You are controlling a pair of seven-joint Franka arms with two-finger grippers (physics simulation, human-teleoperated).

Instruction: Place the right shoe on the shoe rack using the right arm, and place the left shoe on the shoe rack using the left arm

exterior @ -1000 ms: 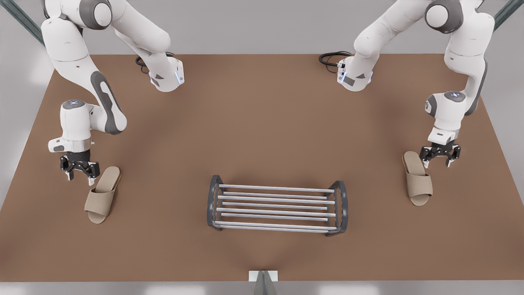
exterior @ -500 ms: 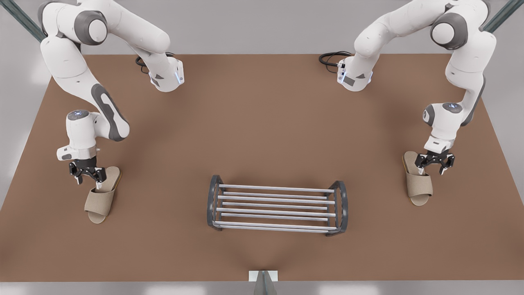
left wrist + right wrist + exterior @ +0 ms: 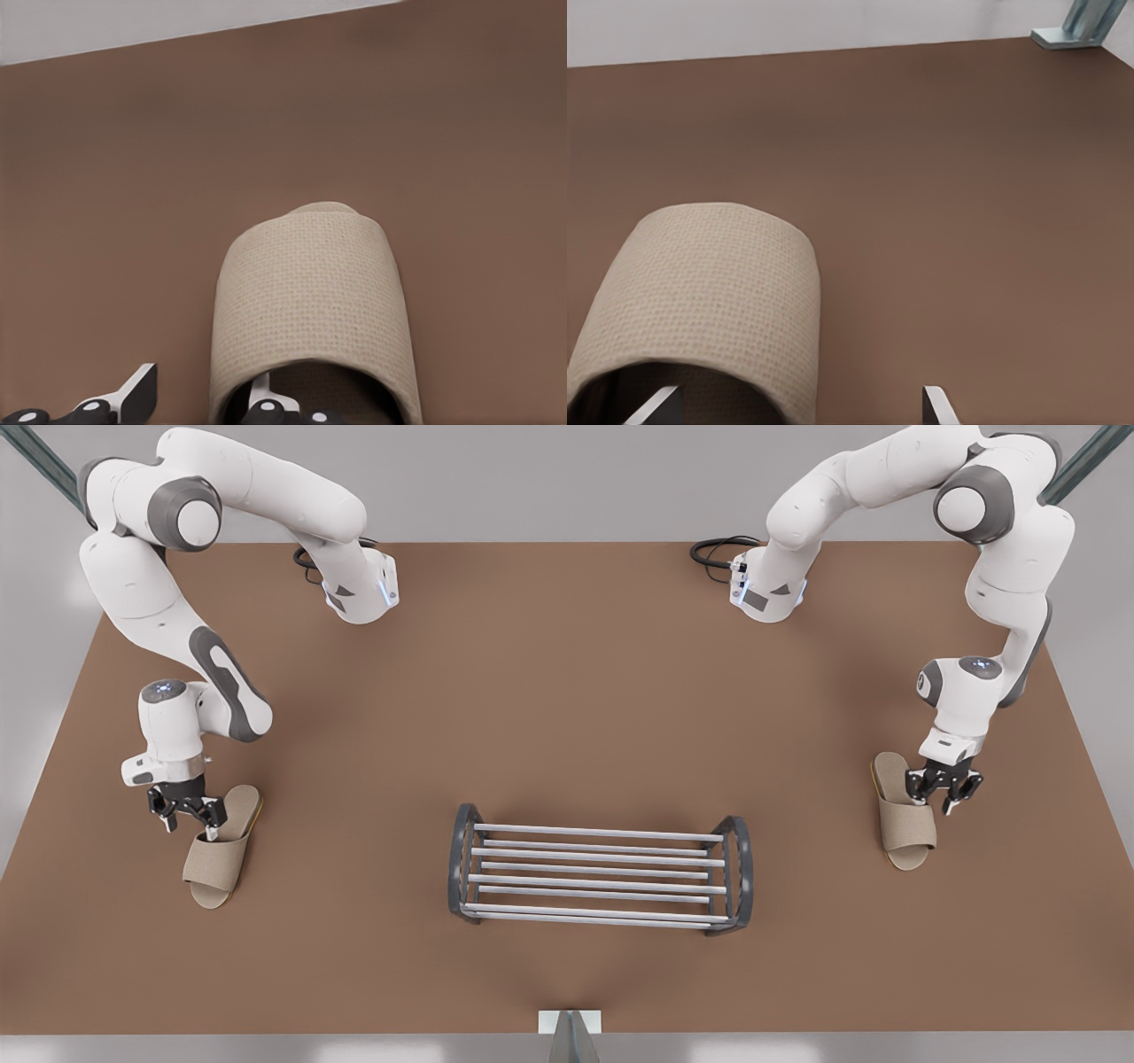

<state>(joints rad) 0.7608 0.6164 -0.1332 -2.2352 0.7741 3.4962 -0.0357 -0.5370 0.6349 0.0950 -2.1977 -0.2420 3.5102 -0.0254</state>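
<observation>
Right claw [image 3: 188, 824], spread, straddles right shoe's [image 3: 216, 859] outer wall; left claw [image 3: 935, 799], spread, likewise astride left shoe [image 3: 905, 824]; rack [image 3: 599, 856] lies between them.

We see a plain reddish-brown flat table [image 3: 567, 691] under everything. Two beige woven-fabric slippers [image 3: 220, 846] [image 3: 904, 810] show a fine basket-weave texture, with a thin yellowish sole edge. The low metal shoe rack [image 3: 600, 868] has dark-grey arched end frames and pale grey bars. Both glossy arms are white with grey joints, and each black pincer [image 3: 184, 809] [image 3: 943, 786] has white fingertips [image 3: 133, 390].
</observation>
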